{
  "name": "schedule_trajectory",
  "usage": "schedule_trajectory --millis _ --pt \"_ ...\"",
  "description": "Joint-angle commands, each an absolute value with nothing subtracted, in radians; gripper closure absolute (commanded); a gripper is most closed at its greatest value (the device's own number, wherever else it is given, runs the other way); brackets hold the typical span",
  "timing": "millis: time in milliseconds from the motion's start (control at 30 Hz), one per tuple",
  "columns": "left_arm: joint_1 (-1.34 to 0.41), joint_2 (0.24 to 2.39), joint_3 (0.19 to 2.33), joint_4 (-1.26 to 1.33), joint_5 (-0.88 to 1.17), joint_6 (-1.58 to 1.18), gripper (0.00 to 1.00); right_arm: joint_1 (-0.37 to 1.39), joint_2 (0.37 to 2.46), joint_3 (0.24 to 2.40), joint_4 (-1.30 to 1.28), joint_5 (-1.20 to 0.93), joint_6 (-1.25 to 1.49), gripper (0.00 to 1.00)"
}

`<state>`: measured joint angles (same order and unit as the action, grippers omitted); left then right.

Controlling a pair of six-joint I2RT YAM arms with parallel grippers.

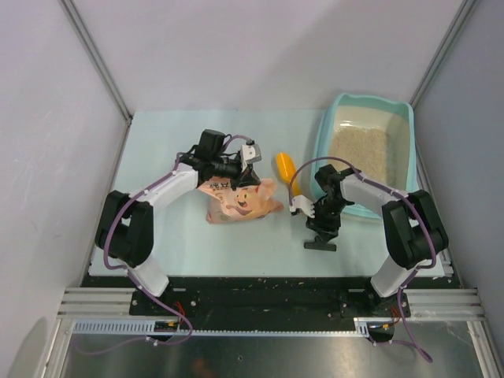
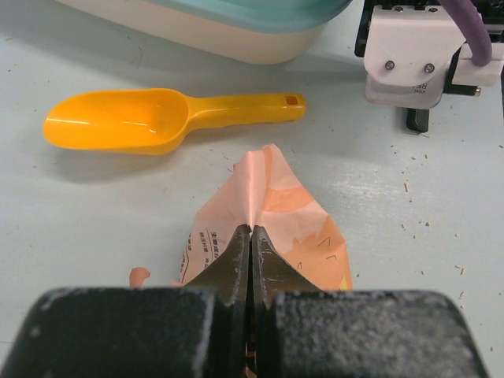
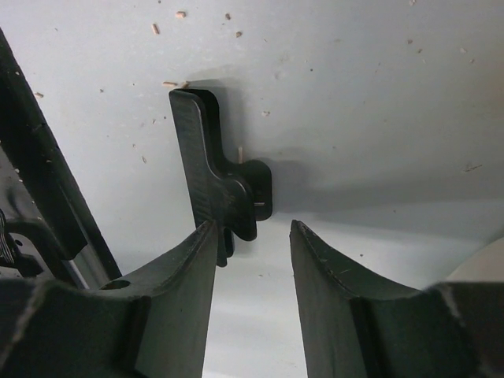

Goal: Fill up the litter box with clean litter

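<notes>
- Pale table (image 1: 157, 150), grey walls on three sides; specks strewn at the near right.
- litter box (image 1: 370, 99) at the far right by the wall, clean litter (image 1: 358, 153) inside.
- left gripper (image 2: 251, 232) pinches the bag (image 1: 240, 203); its print is unreadable.
- right gripper (image 3: 252, 228) has jaws apart, empty, over the black clip (image 3: 220, 181).
- Orange scoop (image 1: 286, 165) lies between bag and box.

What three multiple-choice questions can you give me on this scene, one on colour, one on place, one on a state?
1. What colour is the litter box? A teal; B pink; C black.
2. Where is the scoop? A in the litter box; B on the table beside the bag; C under the bag.
3. How do the left jaws stand? A open; B shut on the bag; C shut on the scoop.
Answers: A, its rim shows teal; B, it lies on bare table; B, they pinch the bag's corner.
</notes>
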<state>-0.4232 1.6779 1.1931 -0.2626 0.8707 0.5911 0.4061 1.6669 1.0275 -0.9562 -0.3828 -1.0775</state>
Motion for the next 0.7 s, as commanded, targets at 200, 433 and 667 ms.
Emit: schedule_trajectory --millis 200,433,667 --pt "-0.416 1.692 1.204 -0.282 0.873 0.572 1.0 0.408 1.684 1.022 -0.939 -0.391 -1.068 0.55" --pt "-0.419 1.692 1.204 -0.282 0.874 0.571 1.0 0.414 1.683 1.023 -0.956 -0.411 -1.092 0.86" --pt "-0.42 1.692 1.2 -0.281 0.873 0.574 1.0 0.416 1.548 1.098 -1.069 -0.448 -1.157 1.0"
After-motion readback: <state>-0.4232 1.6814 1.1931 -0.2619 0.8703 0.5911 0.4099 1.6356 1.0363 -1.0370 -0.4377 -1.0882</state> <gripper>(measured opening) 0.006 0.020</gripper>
